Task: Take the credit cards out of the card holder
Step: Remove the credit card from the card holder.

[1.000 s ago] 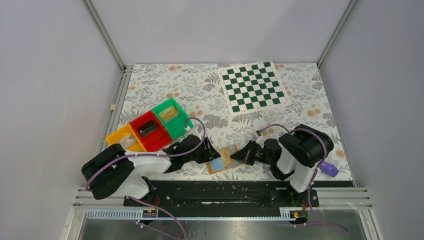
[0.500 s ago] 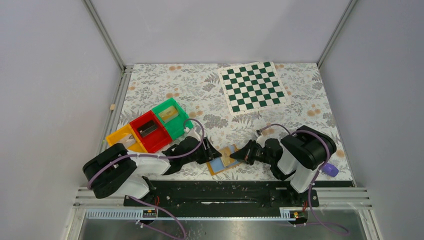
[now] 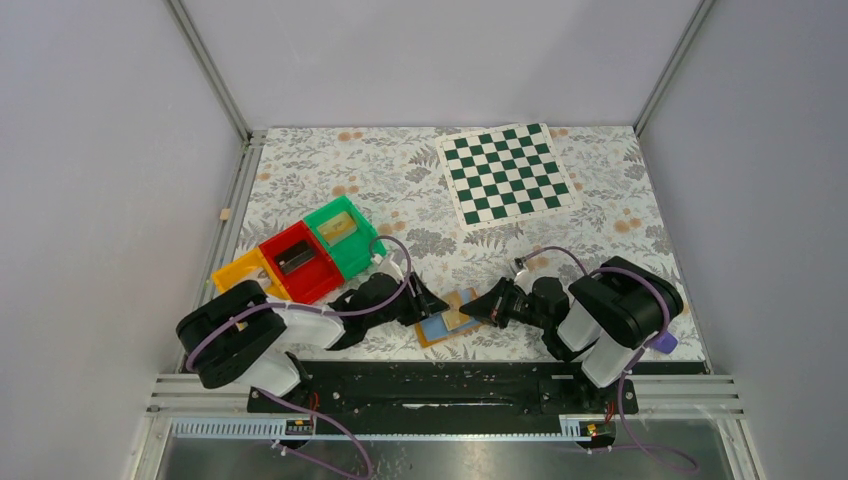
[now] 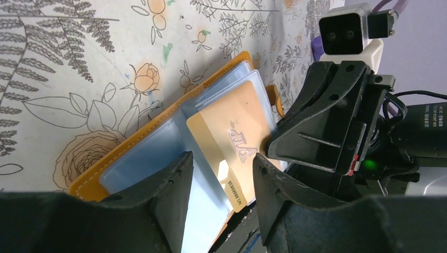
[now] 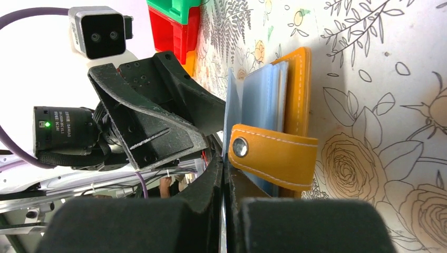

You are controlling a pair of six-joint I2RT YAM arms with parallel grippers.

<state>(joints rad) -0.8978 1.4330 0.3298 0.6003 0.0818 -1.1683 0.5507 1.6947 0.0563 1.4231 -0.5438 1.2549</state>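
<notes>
1. Top external view — a row of yellow, red and green bins (image 3: 305,252) sits at the left of the floral table (image 3: 330,170)
2. With fingers spread, the left gripper (image 4: 221,163) straddles the near edge of the open card holder (image 4: 132,155), which lies at the table's near edge between the two arms
3. A gold card (image 4: 232,132) marked VIP juts from a pale-blue sleeve — the right gripper (image 5: 224,168) has its fingers pressed together on the sleeve's edge
4. A green chessboard (image 3: 505,173) lies far right, well apart

Stitched leathery card holder (image 4: 139,158), glossy gold card (image 4: 232,142) (clear plastic sleeves (image 4: 240,79))
</notes>
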